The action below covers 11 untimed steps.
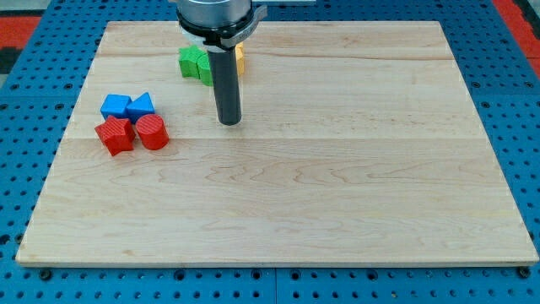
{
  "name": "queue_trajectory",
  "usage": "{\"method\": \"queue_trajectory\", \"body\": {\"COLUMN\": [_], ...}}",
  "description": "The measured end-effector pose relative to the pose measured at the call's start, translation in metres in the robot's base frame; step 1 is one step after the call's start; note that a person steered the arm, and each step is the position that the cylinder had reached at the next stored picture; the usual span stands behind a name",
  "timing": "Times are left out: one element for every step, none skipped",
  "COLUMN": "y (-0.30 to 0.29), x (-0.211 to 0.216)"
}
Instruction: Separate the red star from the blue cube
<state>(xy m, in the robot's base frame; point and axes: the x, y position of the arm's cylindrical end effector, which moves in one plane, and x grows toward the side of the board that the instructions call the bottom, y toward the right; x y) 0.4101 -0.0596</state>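
Observation:
The red star lies at the view's left on the wooden board, touching the blue cube just above it. A blue triangle sits right of the cube and a red cylinder right of the star; all are packed together. My tip stands on the board to the right of this cluster, about a block's width or more from the red cylinder, touching none of them.
Green blocks and a yellow block sit near the view's top, partly hidden behind the rod. The wooden board rests on a blue perforated table.

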Motion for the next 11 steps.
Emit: {"method": "queue_trajectory", "body": {"y": [0.022, 0.015, -0.053, -0.141, -0.22, -0.197, -0.103, -0.064, -0.118, -0.16, -0.13], "x": [0.038, 0.084, 0.116, 0.119, 0.081, 0.049, 0.054, 0.052, 0.056, 0.058, 0.04]}}
